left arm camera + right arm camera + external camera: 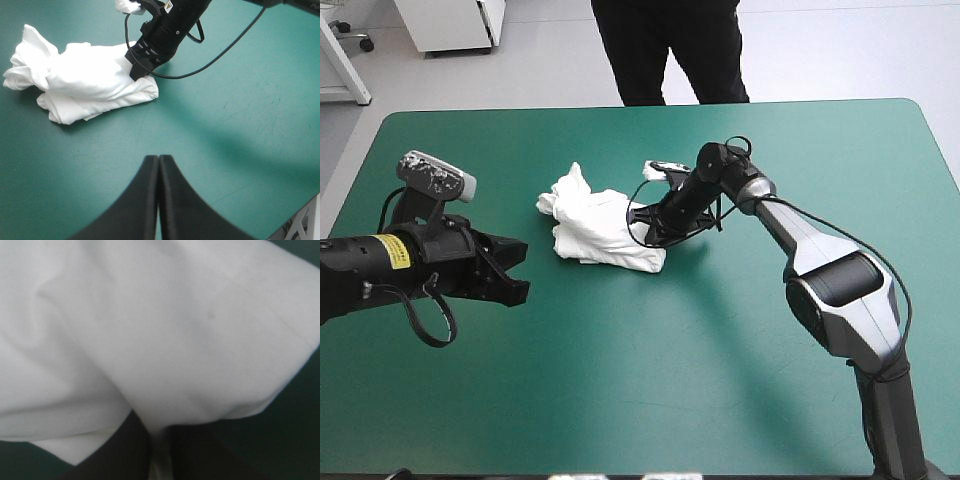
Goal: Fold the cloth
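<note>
Pinching crumpled T-shirt (592, 228), right claw (642, 224), left claw (158, 159) apart

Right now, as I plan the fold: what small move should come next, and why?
Probably lift the right gripper a little to draw the T-shirt out of its heap: it is shut on a fold of the cloth, which lies crumpled, while the left gripper is shut and apart from it.

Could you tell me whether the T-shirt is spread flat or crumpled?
Crumpled: the T-shirt lies in a lumpy heap, its edge in the right gripper.
</note>
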You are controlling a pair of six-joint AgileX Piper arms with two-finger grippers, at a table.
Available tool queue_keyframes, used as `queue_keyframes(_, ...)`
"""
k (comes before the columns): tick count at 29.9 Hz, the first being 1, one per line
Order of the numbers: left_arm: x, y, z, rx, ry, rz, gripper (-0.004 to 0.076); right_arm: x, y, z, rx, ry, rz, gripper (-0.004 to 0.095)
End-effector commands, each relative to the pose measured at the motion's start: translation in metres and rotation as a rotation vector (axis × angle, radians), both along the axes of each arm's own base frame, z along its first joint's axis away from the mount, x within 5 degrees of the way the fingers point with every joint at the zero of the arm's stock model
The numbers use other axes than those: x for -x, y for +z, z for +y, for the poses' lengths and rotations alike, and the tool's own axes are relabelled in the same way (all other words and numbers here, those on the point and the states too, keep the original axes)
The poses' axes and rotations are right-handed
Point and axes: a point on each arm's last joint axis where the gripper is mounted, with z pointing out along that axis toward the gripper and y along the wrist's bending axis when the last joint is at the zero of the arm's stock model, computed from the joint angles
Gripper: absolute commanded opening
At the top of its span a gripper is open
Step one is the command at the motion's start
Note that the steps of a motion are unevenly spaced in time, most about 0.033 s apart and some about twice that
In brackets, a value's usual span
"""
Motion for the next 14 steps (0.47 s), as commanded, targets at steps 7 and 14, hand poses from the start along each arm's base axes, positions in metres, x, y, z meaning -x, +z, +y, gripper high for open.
queue_keyframes(7,0.008,0.006,0.001,0.020,-0.016,0.012,-0.0009,0.000,0.052,-0.050,0.168,-0.048,-0.118,-0.0017)
queue_keyframes(14,0.007,0.006,0.001,0.018,-0.014,0.012,-0.0009,-0.010,0.077,-0.108,0.265,-0.152,-0.203,-0.0017)
